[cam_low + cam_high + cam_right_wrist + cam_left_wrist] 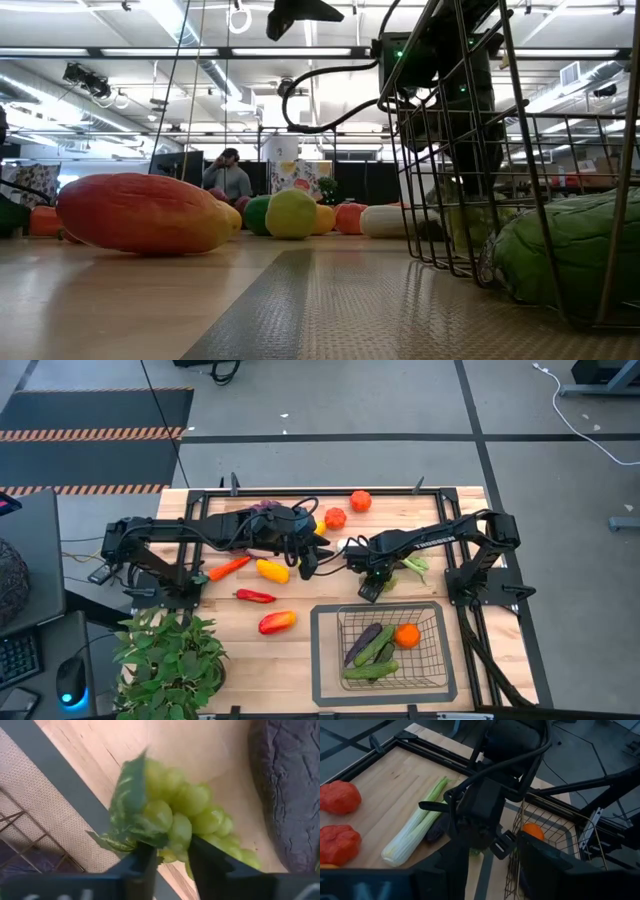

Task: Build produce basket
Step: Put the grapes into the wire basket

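Right end effector (167,857) over green grapes (192,815)

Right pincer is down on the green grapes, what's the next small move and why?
Probably lift straight up: the right pincer appears closed on the green grapes, which lie on the wood just outside the basket, whose wall must be cleared.

The right gripper (372,586) is reaching low near the table's middle with its fingers (145,862) narrowed, while the left gripper (307,565) is hovering just beside it, fingers partly apart.
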